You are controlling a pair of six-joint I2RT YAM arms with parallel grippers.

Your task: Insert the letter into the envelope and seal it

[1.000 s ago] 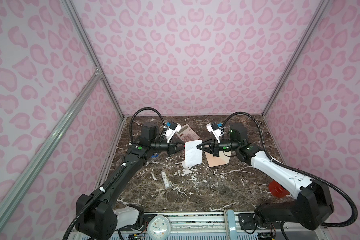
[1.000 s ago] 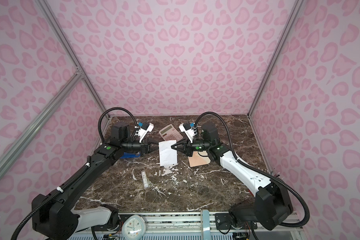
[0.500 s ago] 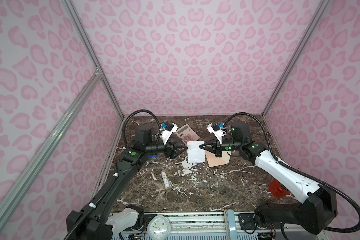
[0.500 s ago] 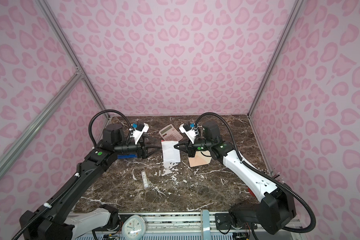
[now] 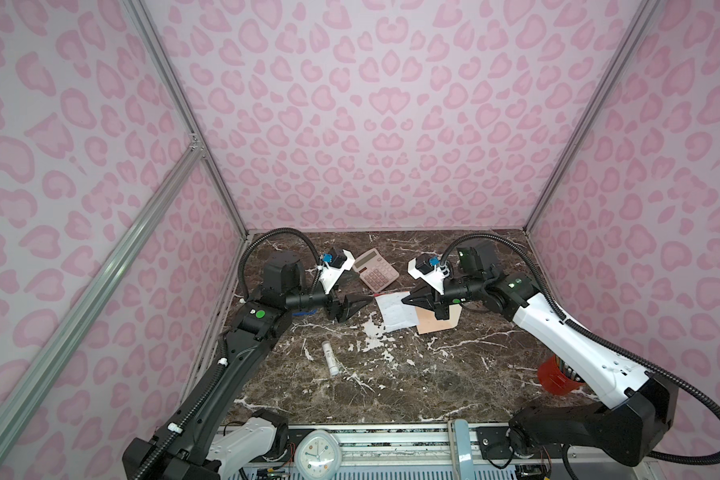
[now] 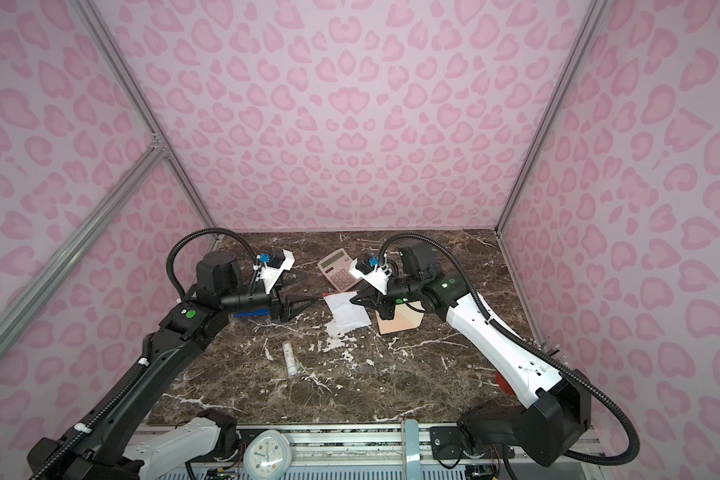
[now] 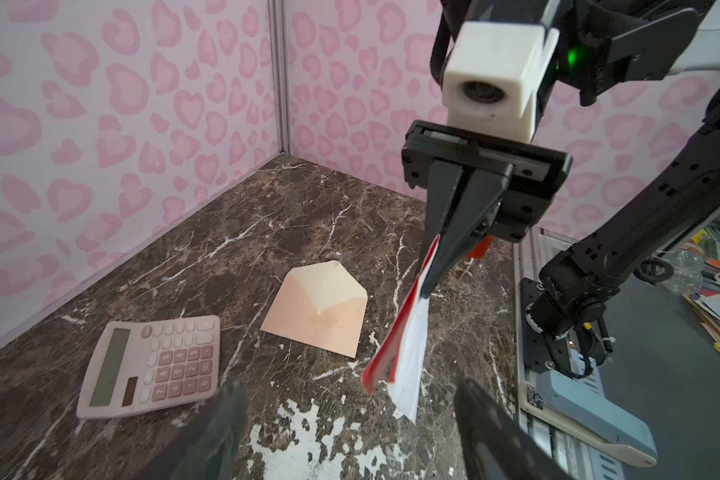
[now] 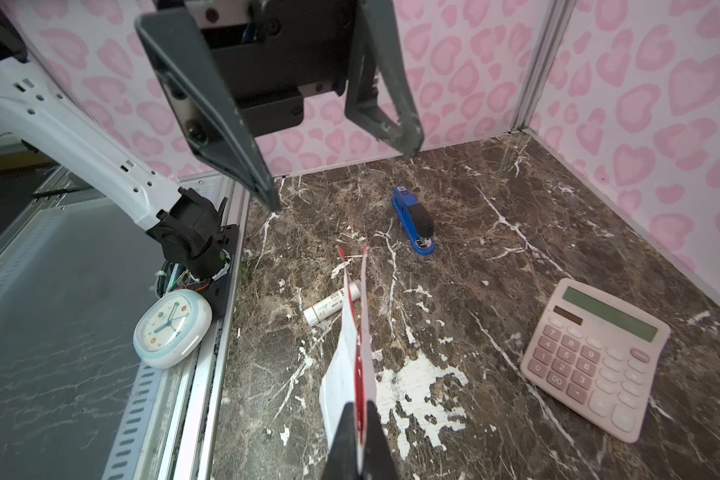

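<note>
Your right gripper pinches the letter in the air beside the envelope; your left gripper hangs spread, near it.

Letter in R jaws, envelope beside.

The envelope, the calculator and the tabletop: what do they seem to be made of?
The envelope looks like matte peach paper: flat, sharply creased, with a thin pointed flap. The calculator seems to be smooth pale-pink plastic with moulded keys. The tabletop looks like brown marble with white veins, but the flaked white patches suggest it may be a printed film.
</note>
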